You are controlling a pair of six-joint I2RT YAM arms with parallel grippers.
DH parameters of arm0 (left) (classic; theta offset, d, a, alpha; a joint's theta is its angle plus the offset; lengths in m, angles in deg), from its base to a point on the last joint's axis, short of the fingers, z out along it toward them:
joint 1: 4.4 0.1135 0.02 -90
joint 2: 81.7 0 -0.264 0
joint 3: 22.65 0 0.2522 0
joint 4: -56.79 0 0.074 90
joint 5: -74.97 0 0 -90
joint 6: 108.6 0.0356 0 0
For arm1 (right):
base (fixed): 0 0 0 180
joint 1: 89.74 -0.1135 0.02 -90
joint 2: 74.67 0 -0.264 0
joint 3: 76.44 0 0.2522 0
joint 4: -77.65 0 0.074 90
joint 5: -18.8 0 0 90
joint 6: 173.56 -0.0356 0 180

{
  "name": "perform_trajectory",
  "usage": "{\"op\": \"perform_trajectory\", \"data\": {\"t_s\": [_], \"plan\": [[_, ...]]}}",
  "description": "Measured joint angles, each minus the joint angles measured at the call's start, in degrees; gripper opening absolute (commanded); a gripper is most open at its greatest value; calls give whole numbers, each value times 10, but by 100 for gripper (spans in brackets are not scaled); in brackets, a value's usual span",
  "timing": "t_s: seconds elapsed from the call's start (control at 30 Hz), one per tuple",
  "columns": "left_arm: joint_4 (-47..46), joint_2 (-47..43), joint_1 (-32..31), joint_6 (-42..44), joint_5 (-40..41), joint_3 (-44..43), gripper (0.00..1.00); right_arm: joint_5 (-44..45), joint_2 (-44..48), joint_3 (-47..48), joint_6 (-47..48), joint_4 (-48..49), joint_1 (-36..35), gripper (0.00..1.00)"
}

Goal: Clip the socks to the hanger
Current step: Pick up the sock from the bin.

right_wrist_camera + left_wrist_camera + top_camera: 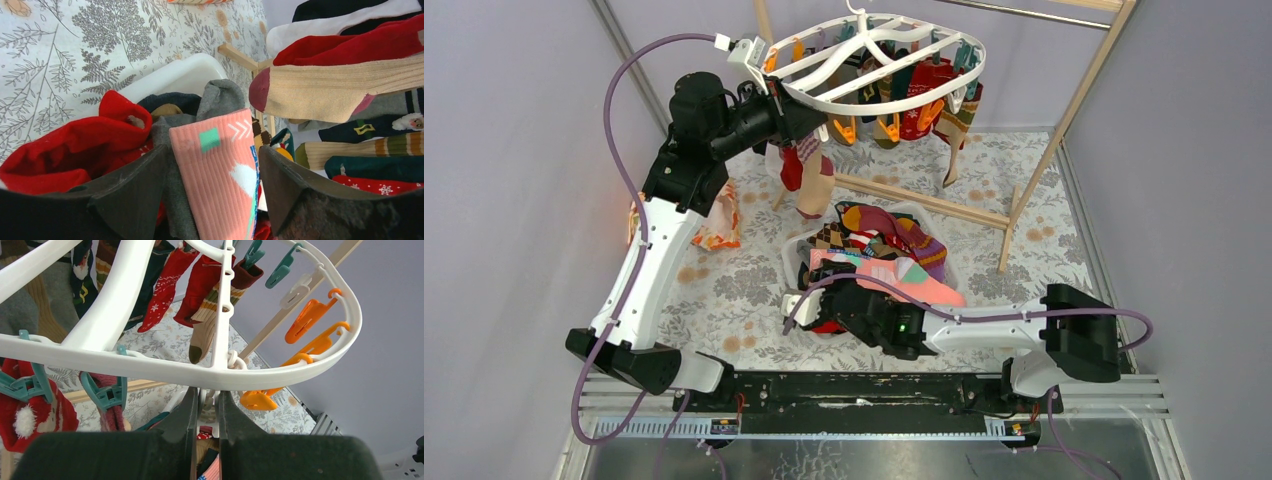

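Observation:
The white oval hanger hangs at the back with several socks clipped to it. My left gripper is raised under its near rim; the jaws are nearly together on a white clip below the rim. Teal clips and orange clips hang beside it. My right gripper is low over the pile of loose socks. It is open, its jaws standing either side of a pink sock and starting to close on it. A red sock lies to its left.
The loose socks lie in a white basket in the middle of the floral cloth. A light wooden frame holds the hanger up at the back. An orange floral cloth lies left. Grey walls close in both sides.

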Motion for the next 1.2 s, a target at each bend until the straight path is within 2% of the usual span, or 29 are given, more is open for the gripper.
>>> {"op": "perform_trajectory", "data": {"t_s": [0.13, 0.27, 0.4, 0.53, 0.63, 0.67, 0.83, 0.93, 1.1, 1.2], "plan": [[0, 0, 0, 0, 0, 0, 0, 20, -23, 8, 27, 2, -1, 65], [0, 0, 0, 0, 0, 0, 0, 48, -46, 10, 58, 16, -4, 50], [0, 0, 0, 0, -1, 0, 0, 82, -56, 10, 99, 63, -13, 27], [0, 0, 0, 0, -1, 0, 0, 111, -54, 7, 122, 121, -21, 18], [0, 0, 0, 0, -1, 0, 0, 120, -35, 2, 113, 130, -21, 0], [0, 0, 0, 0, -1, 0, 0, 120, -23, 0, 105, 130, -21, 0], [0, 0, 2, -1, -5, 0, 0, 118, 50, -11, 30, 132, -21, 0], [0, 0, 3, -1, -7, 0, 0, 82, 106, -17, -57, 122, -5, 0], [0, 0, 3, -3, -14, 0, 0, -78, 226, -37, -279, 108, 141, 0], [-1, 0, 3, -8, -17, 0, 0, -174, 267, -47, -397, 120, 209, 0]]}}
